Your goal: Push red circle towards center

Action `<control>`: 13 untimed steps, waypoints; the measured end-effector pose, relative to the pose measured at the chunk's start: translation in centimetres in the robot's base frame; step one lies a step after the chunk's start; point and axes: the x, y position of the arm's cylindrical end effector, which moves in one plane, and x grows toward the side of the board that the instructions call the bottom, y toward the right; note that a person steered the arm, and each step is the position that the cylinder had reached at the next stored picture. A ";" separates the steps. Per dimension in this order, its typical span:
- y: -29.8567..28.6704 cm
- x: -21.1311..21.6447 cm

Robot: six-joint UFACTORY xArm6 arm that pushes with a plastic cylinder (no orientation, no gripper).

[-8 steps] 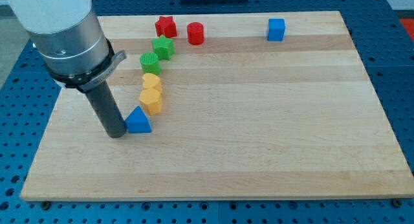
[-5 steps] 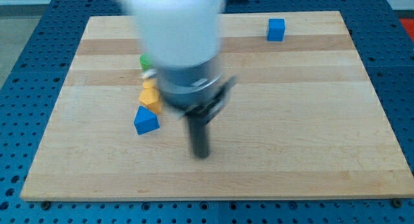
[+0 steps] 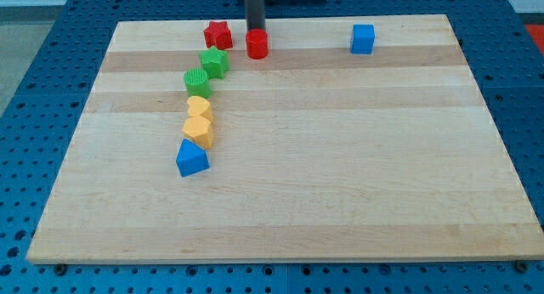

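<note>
The red circle (image 3: 257, 44) sits near the board's top edge, left of the middle. My tip (image 3: 255, 30) is right behind it, at its top side, touching or nearly touching it. The dark rod rises straight up out of the view's top. The wooden board (image 3: 340, 158) fills most of the view.
A red star (image 3: 218, 34) lies just left of the red circle. Below it a curved row runs down: green star (image 3: 214, 63), green circle (image 3: 197, 81), two yellow blocks (image 3: 200, 120), blue triangle (image 3: 191, 159). A blue cube (image 3: 363, 38) sits at the top right.
The arm swept from beside the blue triangle at the left, across the middle, up to the top edge behind the red circle. The blue triangle shifted slightly. The other blocks have not moved.
</note>
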 end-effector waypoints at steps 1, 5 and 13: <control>-0.2 2.3; -2.0 9.3; 8.5 16.3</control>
